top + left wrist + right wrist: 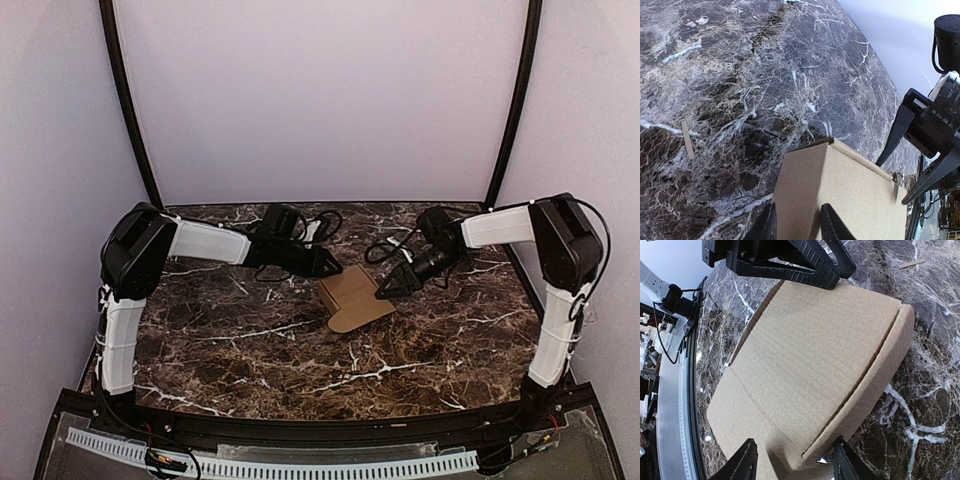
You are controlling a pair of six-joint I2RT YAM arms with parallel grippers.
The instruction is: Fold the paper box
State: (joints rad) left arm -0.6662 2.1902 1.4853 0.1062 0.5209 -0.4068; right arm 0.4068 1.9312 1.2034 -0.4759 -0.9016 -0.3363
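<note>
Cardboard lies at the middle of the dark marbled tabletop (250,350) in the top view: the paper box (352,297), brown, low and partly folded, with a rounded flap toward the near edge. The left gripper (332,264) reaches its far-left corner and the right gripper (392,287) its right edge, so the two arms meet over it.

From the left wrist, the left jaws stand narrow with a raised edge of the box between them. Both fingers (831,225) are against the cardboard (a pinch, by the look of it). A thin tan strip (688,140) lies well apart on the stone.

From the right wrist, the right jaws straddle the box's near corner, fairly wide. Whether they press it cannot be told, and the left gripper touches the far edge
</note>
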